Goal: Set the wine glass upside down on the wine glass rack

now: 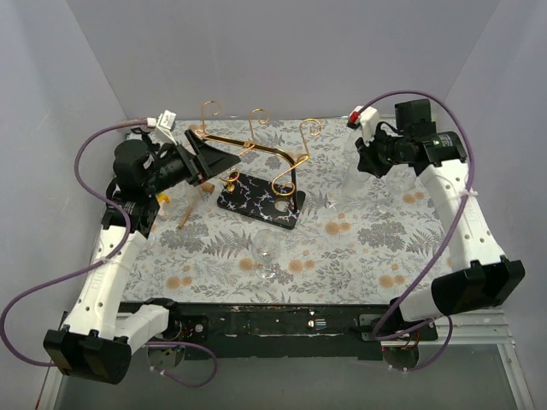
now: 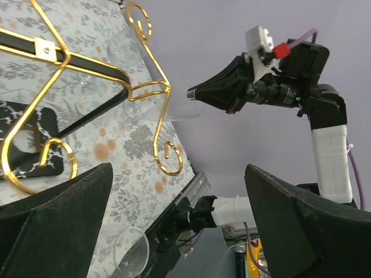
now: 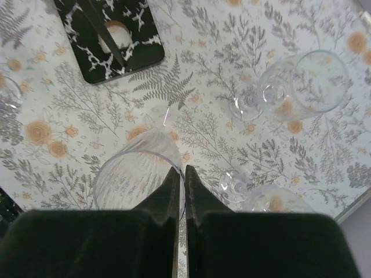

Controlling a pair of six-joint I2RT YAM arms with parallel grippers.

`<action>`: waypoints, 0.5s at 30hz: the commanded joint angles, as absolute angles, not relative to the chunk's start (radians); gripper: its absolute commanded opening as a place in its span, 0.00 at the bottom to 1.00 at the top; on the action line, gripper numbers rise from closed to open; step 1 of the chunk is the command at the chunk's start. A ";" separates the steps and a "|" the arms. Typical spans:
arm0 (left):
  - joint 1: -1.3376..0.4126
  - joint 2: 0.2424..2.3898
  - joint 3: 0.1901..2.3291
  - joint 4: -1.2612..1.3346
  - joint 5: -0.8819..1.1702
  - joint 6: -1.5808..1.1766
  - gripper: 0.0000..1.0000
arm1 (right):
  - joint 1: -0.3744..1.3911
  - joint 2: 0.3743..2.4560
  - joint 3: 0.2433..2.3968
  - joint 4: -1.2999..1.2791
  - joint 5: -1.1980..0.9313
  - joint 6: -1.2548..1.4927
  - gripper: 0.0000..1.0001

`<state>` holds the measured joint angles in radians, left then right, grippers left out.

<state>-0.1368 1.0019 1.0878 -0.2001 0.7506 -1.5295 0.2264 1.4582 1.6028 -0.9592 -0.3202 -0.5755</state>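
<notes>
The wine glass rack, gold bent wire [image 1: 256,147] on a black veined base [image 1: 261,202], stands at the back middle of the table. It also shows in the left wrist view [image 2: 142,87], and its base in the right wrist view [image 3: 110,37]. My right gripper [image 3: 181,174] is shut on the rim of a clear wine glass [image 3: 136,174] [image 1: 352,184] and holds it above the table, right of the rack. My left gripper [image 1: 218,158] is open and empty, close to the rack's left side; its fingers [image 2: 52,223] stand wide apart.
Another clear glass [image 1: 265,248] lies on the floral table cover in front of the rack. Two more glasses [image 3: 301,84] [image 3: 261,197] lie below the right gripper, near the table's right edge. A wooden stick [image 1: 188,209] lies by the left arm.
</notes>
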 commanded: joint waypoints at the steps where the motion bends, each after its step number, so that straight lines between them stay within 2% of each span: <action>1: -0.254 1.072 1.195 -0.198 0.723 -1.511 0.98 | 0.174 1.350 1.736 -1.028 -0.486 -0.598 0.02; 8: -0.406 1.236 1.376 -0.273 0.609 -1.434 0.96 | 0.035 1.299 1.926 -1.045 -0.673 -0.557 0.03; 15: -0.531 1.432 1.581 -0.327 0.560 -1.375 0.95 | -0.028 1.305 2.057 -1.043 -0.794 -0.523 0.04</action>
<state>-0.4728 1.3640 1.4757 -0.2760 0.6098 -1.4342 0.0048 1.3006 1.9873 -1.0393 -0.6704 -0.5541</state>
